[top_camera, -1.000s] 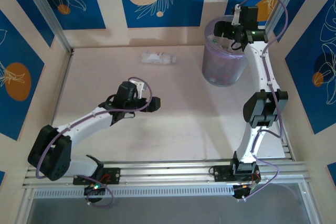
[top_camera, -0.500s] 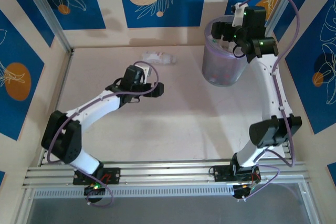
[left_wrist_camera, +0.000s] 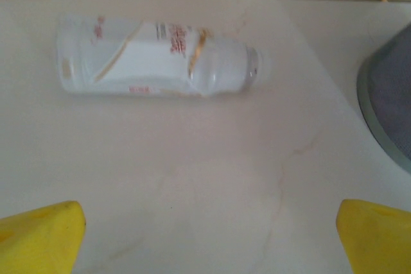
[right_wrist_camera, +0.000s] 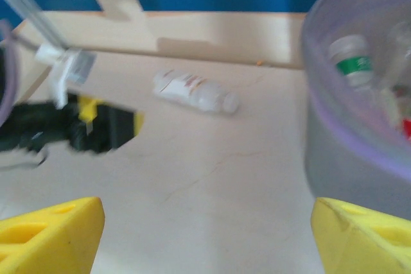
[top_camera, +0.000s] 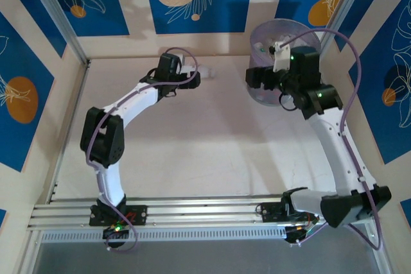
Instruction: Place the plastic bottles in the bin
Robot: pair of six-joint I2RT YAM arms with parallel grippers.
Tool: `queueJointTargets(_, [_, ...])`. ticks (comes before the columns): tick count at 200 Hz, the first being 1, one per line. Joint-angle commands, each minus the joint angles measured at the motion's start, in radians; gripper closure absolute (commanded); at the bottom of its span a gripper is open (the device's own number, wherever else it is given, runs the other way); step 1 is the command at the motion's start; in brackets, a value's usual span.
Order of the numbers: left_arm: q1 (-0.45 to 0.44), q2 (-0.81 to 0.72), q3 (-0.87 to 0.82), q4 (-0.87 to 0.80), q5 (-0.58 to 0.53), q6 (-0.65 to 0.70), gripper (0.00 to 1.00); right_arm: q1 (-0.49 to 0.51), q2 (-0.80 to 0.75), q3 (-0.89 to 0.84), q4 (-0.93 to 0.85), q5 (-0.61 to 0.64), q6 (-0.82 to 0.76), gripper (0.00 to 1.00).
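With the left jaws wide and empty, we should lower them astride the bottle [left_wrist_camera: 157,58] lying on the tabletop [left_wrist_camera: 192,178] at their twelve o'clock, the bin [left_wrist_camera: 392,107] at three, and close across its middle.

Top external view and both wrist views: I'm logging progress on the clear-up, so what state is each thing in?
Clear plastic bottle with whitish label: lying on its side on the table, not gripped.
Translucent pale-purple round plastic bin: upright, open-topped, bottles inside.
Left end effector: open, empty, near the lying bottle.
Right end effector: open, empty, beside the bin.
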Motion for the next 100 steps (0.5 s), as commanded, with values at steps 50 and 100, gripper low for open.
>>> queueJointTargets(50, [0.012,0.290,0.381,0.012,-0.207,0.177,0.00,0.064,-0.142,-0.218,-0.018,-0.056,0.074,0.16])
queueJointTargets(100, [0.022,0.612,0.883,-0.202,-0.252,0.277,0.00,0.067,-0.190,-0.288,-0.034,-0.054,0.100,0.16])
